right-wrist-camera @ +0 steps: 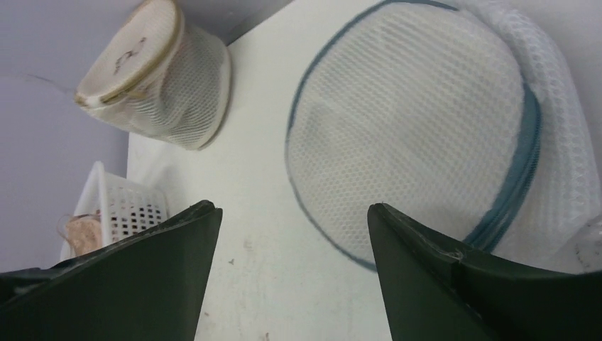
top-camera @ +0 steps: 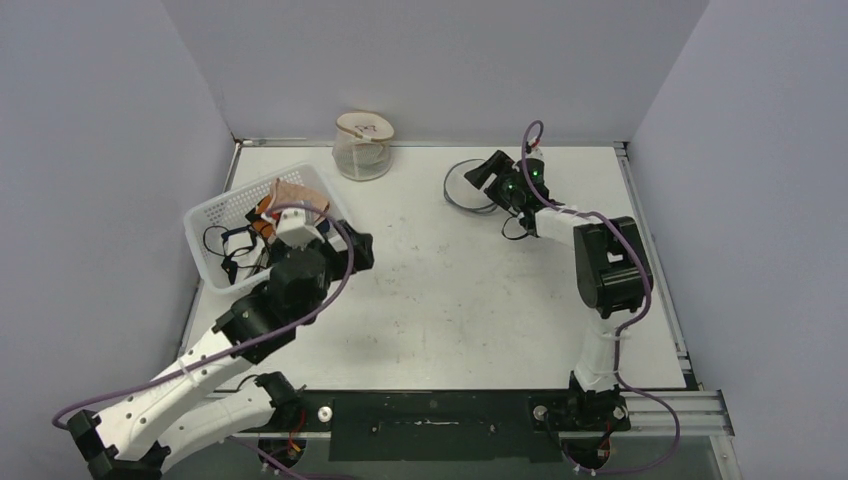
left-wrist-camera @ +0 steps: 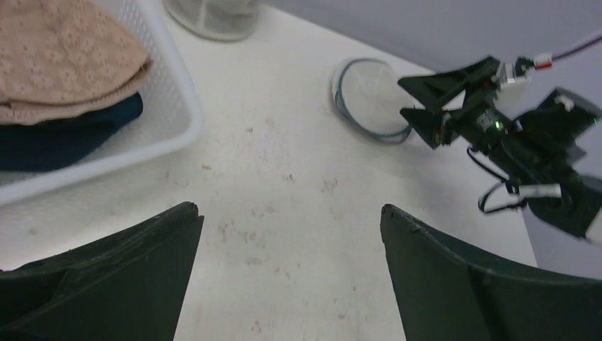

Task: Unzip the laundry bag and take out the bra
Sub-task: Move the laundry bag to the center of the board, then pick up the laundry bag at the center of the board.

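At 9 o'clock, basket (top-camera: 215, 205): white plastic, far-left of table; holds clothing plus some dark straps or cords.
bra (left-wrist-camera: 64, 57): beige lace, on top of a dark blue garment (left-wrist-camera: 71, 128) inside the basket; out of any bag.
left gripper (left-wrist-camera: 287, 213): just off the basket's 4 o'clock corner, above bare table; jaws spread as wide as they go, nothing between them.
mesh cylinder bag (top-camera: 363, 147): 12 o'clock at the back wall, upright, beige top; well apart from both arms, no one touching it.
laundry bag (right-wrist-camera: 412, 135): round white mesh, blue trim, 1 o'clock on the table; lies flat and collapsed, looks empty through the mesh. Zip state can't be told.
right gripper (right-wrist-camera: 291, 209): hangs above the bag's right part; jaws well apart, holding nothing, no contact visible.
done (judged): bra removal looks complete, since the bra sits in the basket and the flat bag shows no contents.
left (judged): little or nothing; maybe pull both arms clear.
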Robot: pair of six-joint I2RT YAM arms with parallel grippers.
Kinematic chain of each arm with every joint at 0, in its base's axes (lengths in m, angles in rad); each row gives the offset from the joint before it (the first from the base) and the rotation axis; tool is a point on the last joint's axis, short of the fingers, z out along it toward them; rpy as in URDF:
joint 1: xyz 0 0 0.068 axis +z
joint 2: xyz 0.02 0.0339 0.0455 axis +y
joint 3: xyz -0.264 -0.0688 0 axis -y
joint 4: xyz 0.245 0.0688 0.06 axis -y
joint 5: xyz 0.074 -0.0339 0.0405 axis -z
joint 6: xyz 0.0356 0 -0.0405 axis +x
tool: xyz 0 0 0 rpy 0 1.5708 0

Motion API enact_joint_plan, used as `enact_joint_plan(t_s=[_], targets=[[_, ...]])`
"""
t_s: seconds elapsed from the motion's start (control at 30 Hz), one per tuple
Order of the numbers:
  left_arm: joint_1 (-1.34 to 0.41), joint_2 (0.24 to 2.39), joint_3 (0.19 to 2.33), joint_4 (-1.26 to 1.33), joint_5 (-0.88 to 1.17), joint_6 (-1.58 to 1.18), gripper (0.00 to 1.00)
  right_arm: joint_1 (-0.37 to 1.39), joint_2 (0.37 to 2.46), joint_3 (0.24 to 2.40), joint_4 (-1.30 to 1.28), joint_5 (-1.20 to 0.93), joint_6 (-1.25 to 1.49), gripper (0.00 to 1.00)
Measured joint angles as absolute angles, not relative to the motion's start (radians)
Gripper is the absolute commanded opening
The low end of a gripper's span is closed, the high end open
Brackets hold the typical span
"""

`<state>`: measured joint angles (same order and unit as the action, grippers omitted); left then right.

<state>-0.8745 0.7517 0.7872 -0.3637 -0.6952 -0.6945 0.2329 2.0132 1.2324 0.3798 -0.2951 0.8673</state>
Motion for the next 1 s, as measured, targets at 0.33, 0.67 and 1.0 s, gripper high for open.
enact_joint_plan(t_s=[0.33,0.67,1.0], targets=[[-0.538,1.198,1.115,-0.237,-0.387,-0.746,0.96,0.461,1.365,0.915,0.397,-0.188,0.757,0.77],[-0.323,1.656,1.333,-0.047,-0.174,-0.992,0.99,0.791,0.97,0.5,0.262,-0.014,0.63,0.75],[-0.284,2.015,1.542,0.109,-0.212,-1.193,0.88,0.929,0.662,0.233,0.197,0.068,0.641,0.73]])
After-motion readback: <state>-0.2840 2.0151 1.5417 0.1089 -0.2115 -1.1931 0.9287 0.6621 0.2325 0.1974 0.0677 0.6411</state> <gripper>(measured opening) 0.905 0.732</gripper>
